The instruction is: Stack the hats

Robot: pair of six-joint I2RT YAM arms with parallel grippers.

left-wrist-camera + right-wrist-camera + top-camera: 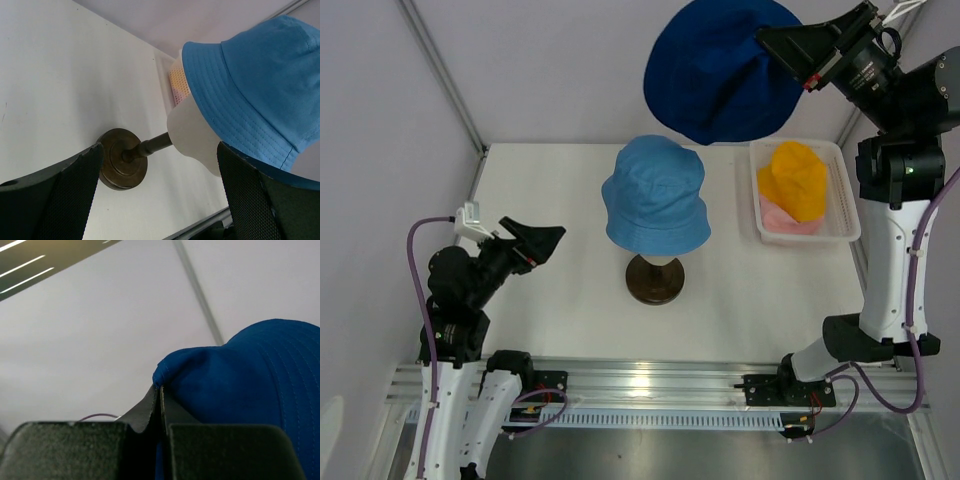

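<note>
The light blue hat (656, 195) sits on the cream mannequin head (192, 132), whose dark round base (655, 279) stands mid-table. My right gripper (767, 40) is shut on the crown of the navy blue hat (720, 70) and holds it high above the table, behind the mannequin; the pinched fold shows in the right wrist view (240, 380). The yellow-orange hat (796, 180) lies on the pink hat (782, 218) in the white mesh basket (850, 215). My left gripper (542, 240) is open and empty, left of the base, its fingers (65, 195) framing the stand.
The basket stands at the back right of the table, next to the right arm's column (895, 260). A metal rail (650, 385) runs along the table's near edge. Grey walls close the table on the left and at the back.
</note>
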